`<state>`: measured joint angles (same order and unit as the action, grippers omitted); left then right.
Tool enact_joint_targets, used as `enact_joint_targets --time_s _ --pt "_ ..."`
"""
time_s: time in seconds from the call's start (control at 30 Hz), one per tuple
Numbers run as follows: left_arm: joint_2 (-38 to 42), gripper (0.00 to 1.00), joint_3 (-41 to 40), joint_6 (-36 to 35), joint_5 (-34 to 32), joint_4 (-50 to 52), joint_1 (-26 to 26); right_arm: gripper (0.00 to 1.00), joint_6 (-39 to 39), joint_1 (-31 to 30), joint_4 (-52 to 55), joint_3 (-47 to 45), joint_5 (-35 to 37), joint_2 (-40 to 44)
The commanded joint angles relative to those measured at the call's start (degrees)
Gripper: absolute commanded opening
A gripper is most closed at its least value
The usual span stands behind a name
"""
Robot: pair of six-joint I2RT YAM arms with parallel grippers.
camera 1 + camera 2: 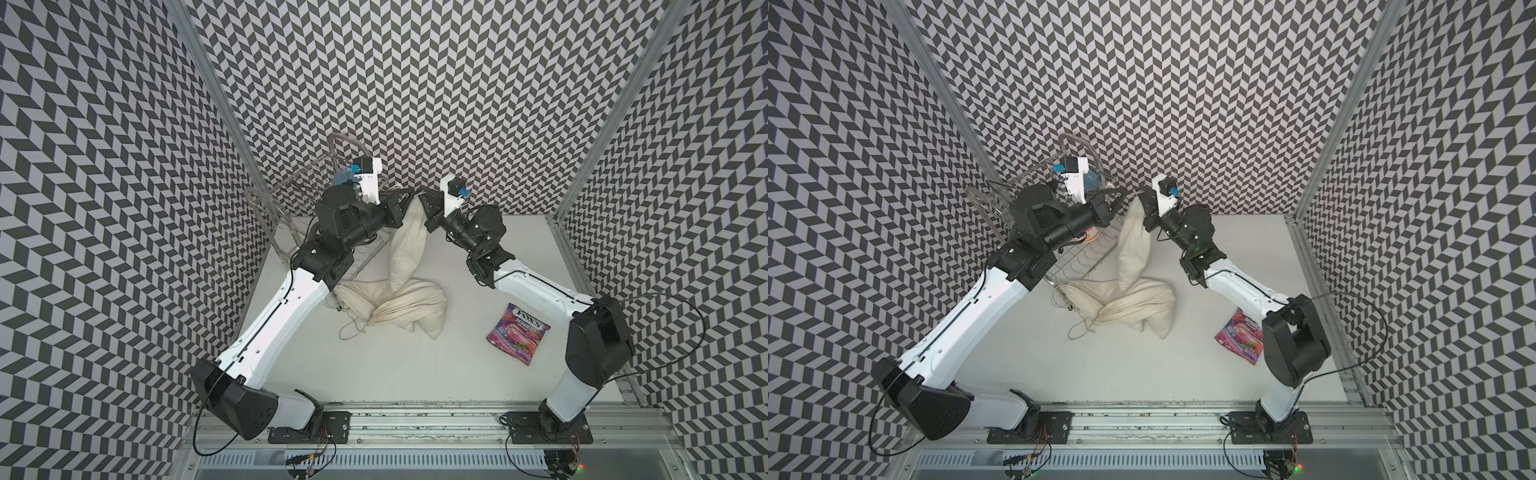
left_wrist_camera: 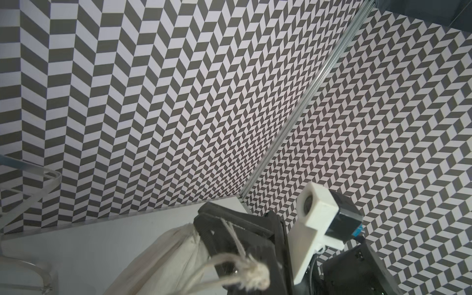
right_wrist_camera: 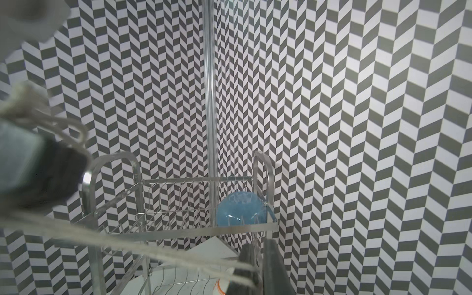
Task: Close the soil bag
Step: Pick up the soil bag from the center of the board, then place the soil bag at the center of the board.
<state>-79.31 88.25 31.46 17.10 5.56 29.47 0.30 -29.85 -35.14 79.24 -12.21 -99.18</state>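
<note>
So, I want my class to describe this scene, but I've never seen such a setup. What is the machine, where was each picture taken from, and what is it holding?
It is a robot with two arms mounted at the front edge of a table. Two pictures look down from overhead, side by side. The other two come from a camera on each arm's wrist. In both top views the left gripper and right gripper meet above the table. Each is shut on the drawstring of a cream cloth bag, lifted by its mouth. More cloth bags lie crumpled below it. A Fox's Berries sweet packet lies on the robot's right. A wire dish rack holding a blue bowl stands in the back corner.
</note>
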Motion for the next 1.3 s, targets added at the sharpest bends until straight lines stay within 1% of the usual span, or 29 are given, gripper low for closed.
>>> enact_joint_targets --time_s 0.0,0.1,0.23,0.3,0.43,0.53,0.63,0.7,0.77,0.83,0.9,0.93,1.0,1.07,1.1,1.13,1.17,1.23,1.27 --pt "11.82 0.00 4.40 0.03 8.06 -18.45 -0.28 0.10 2.62 12.75 24.97 -3.52 21.01 -5.88" --pt "14.42 0.00 -3.20 1.41 6.66 -21.07 -2.23 0.10 3.11 14.67 25.17 -6.98 21.37 -4.74" --pt "18.02 0.00 -17.16 6.79 5.30 -27.41 -5.60 0.10 4.57 15.07 23.75 -13.45 19.14 -2.02" --pt "20.78 0.00 -24.01 7.75 2.21 -28.26 -6.37 0.10 5.87 14.86 24.05 -16.48 16.42 -1.07" --pt "28.71 0.00 -39.45 11.88 -3.07 -31.16 -8.57 0.10 9.94 13.39 24.79 -23.87 16.72 1.26" --pt "35.65 0.00 -44.44 11.94 -5.80 -26.71 -10.86 0.10 12.23 11.71 23.30 -29.60 17.68 4.44" --pt "41.50 0.00 -45.62 8.84 -7.68 -19.14 -11.71 0.10 14.52 10.87 22.54 -33.70 18.23 7.33" --pt "44.24 0.00 -47.47 7.23 -8.44 -15.05 -11.72 0.12 15.35 10.46 21.25 -36.77 16.89 9.76" --pt "45.23 0.00 -50.85 6.93 -7.98 -12.52 -11.82 0.15 15.54 9.73 18.99 -39.74 14.74 12.54" --pt "45.53 0.00 -57.55 8.91 -6.52 -12.85 -11.84 0.20 15.22 8.93 16.68 -42.41 11.92 16.42" --pt "46.23 0.00 -63.90 10.90 -6.33 -14.74 -11.90 0.24 14.52 8.75 16.90 -43.39 11.10 20.23" --pt "46.75 0.00 -66.94 11.62 -6.85 -15.44 -11.90 0.29 13.97 8.75 17.12 -43.83 10.87 22.31" --pt "48.63 0.00 -71.43 12.42 -9.91 -16.25 -11.90 0.37 12.91 8.75 17.62 -44.79 10.63 27.32" --pt "50.43 0.01 -73.81 11.74 -13.95 -15.95 -11.85 0.49 12.50 8.75 18.03 -46.15 12.38 32.25" --pt "51.08 0.11 -74.13 11.03 -15.63 -14.85 -11.87 0.57 12.58 8.75 18.11 -47.02 14.36 34.82" --pt "51.36 0.24 -74.25 10.20 -17.52 -13.93 -11.89 0.64 12.84 8.87 17.80 -48.11 17.21 36.91" --pt "51.47 0.31 -74.59 9.30 -19.13 -13.46 -11.94 0.69 13.16 8.94 17.12 -49.43 20.67 38.76" --pt "51.36 0.41 -75.97 8.00 -22.17 -14.26 -11.89 0.85 15.41 9.58 15.01 -52.70 29.88 42.53" --pt "51.28 0.47 -76.89 7.08 -23.60 -15.10 -11.90 0.88 15.73 10.40 13.51 -54.23 33.27 43.85"
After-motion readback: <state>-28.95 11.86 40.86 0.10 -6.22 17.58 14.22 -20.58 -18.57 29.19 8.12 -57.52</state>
